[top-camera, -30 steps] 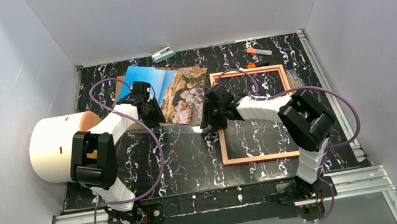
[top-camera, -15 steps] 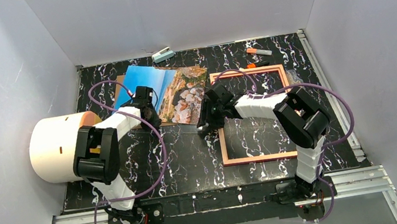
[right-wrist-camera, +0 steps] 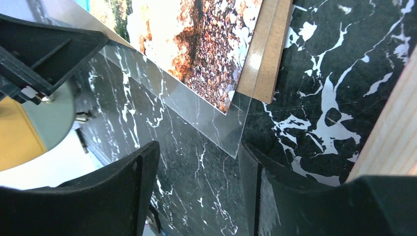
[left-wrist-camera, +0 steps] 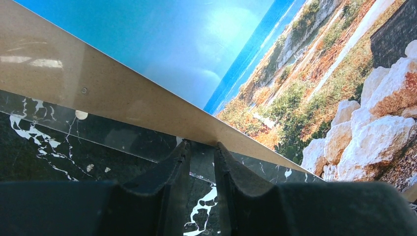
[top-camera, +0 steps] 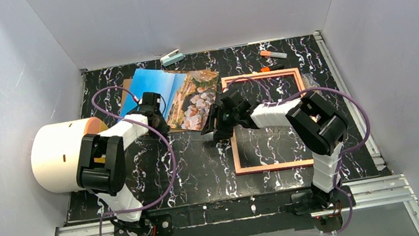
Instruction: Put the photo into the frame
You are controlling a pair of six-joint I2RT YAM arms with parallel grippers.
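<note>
The photo (top-camera: 175,95) lies face up at the back left of the table, blue sky (left-wrist-camera: 206,44) on one side and rocky shore (right-wrist-camera: 196,34) on the other. It rests on a clear sheet, which sits on a brown backing board. The frame (top-camera: 267,120) lies flat to its right, pale wood side up, with nothing inside. My left gripper (left-wrist-camera: 202,146) stands at the stack's near left edge. Its tips touch the board's edge, a narrow gap between them holding nothing. My right gripper (right-wrist-camera: 196,147) is open wide around the sheet's near corner.
A big white cylinder with an orange end (top-camera: 62,155) stands at the left edge beside my left arm. A small teal and white tool (top-camera: 172,57) and orange markers (top-camera: 273,54) lie along the back edge. Grey walls close in three sides.
My right gripper's jaws have spread wider at the clear sheet's corner. The left jaws have narrowed a little and the left arm shifted slightly back. Photo and frame have not moved.
</note>
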